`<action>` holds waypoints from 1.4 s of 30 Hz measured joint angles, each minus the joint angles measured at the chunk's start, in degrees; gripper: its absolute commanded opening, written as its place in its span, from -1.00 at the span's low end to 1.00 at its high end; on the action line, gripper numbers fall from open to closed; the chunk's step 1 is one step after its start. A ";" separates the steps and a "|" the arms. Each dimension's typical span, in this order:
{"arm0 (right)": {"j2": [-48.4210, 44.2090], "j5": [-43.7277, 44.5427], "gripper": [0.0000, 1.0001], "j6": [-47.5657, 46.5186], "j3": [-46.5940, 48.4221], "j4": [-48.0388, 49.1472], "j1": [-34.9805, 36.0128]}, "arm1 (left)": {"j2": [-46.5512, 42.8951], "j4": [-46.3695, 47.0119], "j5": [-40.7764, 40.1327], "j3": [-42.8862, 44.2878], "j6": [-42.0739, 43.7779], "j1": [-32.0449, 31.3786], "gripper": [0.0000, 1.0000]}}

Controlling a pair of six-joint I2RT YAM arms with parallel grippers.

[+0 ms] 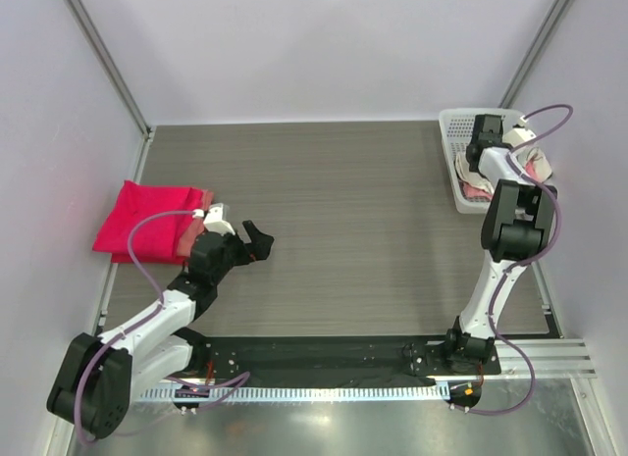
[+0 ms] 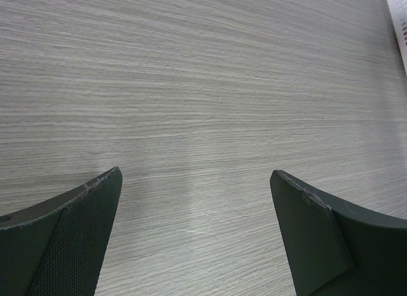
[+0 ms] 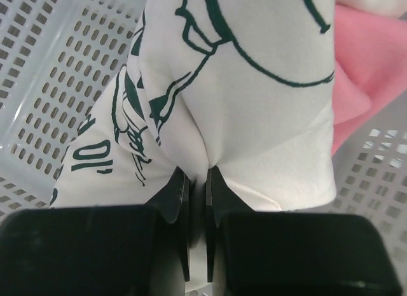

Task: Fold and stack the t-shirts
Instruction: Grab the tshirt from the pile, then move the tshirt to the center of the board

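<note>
Cloth (image 1: 478, 189) in the white mesh basket (image 1: 454, 167), far right on the surface (image 1: 353, 201), is mostly hidden overhead by the right arm, whose right hand (image 1: 484, 132) reaches inside. A folded red shirt (image 1: 147, 228) lies far left, with the left hand (image 1: 257, 242) just beside it. Left wrist view: fingers spread wide over bare surface, holding nothing. Right wrist view: fingers pinched tight on a fold of white shirt (image 3: 254, 118) with dark green print. A pink shirt (image 3: 356, 67) beside it is cut off.

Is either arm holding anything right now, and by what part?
The right gripper pinches a bunched fold of the white shirt in the basket. The left gripper is open, holding nothing.
</note>
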 measured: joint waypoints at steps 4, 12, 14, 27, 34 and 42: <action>-4.87 2.64 -0.98 0.04 -2.29 -0.81 1.46 | 0.98 0.02 0.07 0.00 -0.02 0.00 0.99; -26.25 4.39 -0.98 0.63 -1.88 -2.05 7.65 | 1.27 0.02 0.07 0.00 -0.02 0.00 0.99; -31.34 2.54 -0.97 0.72 0.22 -2.05 9.40 | 1.09 0.02 0.04 0.00 -0.02 0.00 0.99; -41.70 -24.11 -0.96 5.68 7.58 -1.01 35.04 | 0.90 0.02 0.00 0.00 -0.02 0.00 0.99; -43.01 -31.28 0.97 6.34 -9.42 -2.12 41.33 | 0.57 0.00 -0.20 0.00 -0.02 0.00 0.99; -44.44 -32.68 0.19 2.43 -27.30 -2.54 41.18 | 0.57 -0.07 -0.42 0.00 -0.02 0.00 0.99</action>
